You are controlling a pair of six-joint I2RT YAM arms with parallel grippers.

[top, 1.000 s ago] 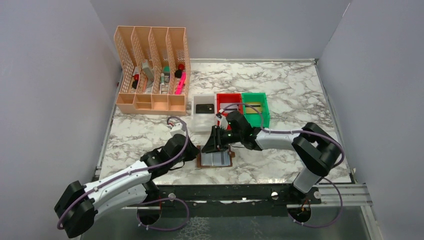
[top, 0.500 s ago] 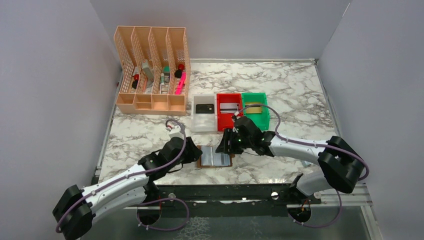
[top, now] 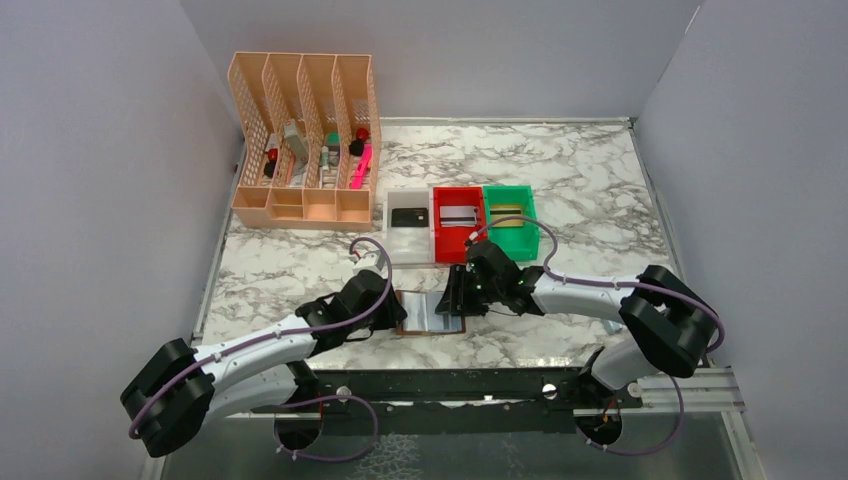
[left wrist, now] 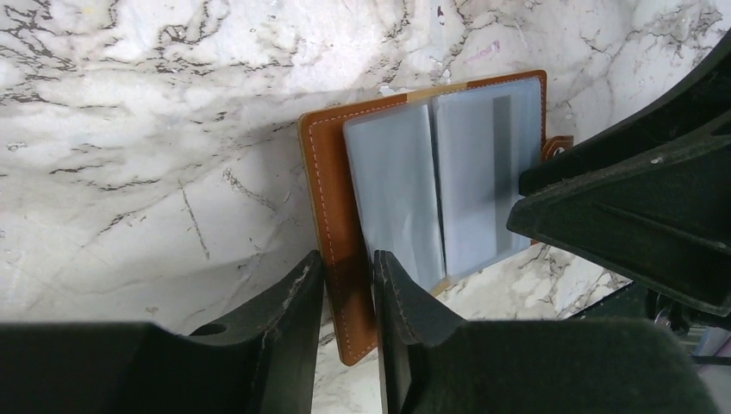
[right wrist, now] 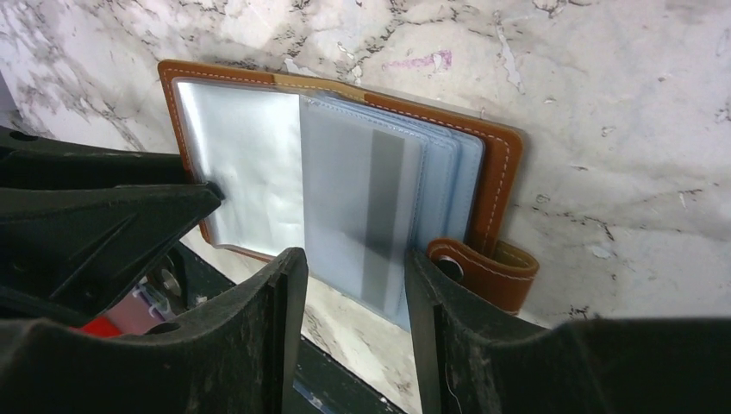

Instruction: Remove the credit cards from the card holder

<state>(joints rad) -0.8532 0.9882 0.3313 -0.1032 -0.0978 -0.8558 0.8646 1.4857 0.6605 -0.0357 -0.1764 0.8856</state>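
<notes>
As left hand [left wrist: 346, 266] seemingly pinches the card holder [left wrist: 392, 194], lying lengthwise left-right, right hand [right wrist: 352, 259] stands open.

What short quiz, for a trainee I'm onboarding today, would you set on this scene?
1. True or false: the card holder lies open on the table.
2. Which bin holds the black card: A white, B red, C green?
3. Which gripper's fingers flank the holder's brown cover edge?
Key: 1 true; 2 A, the white bin; 3 the left gripper.
</notes>
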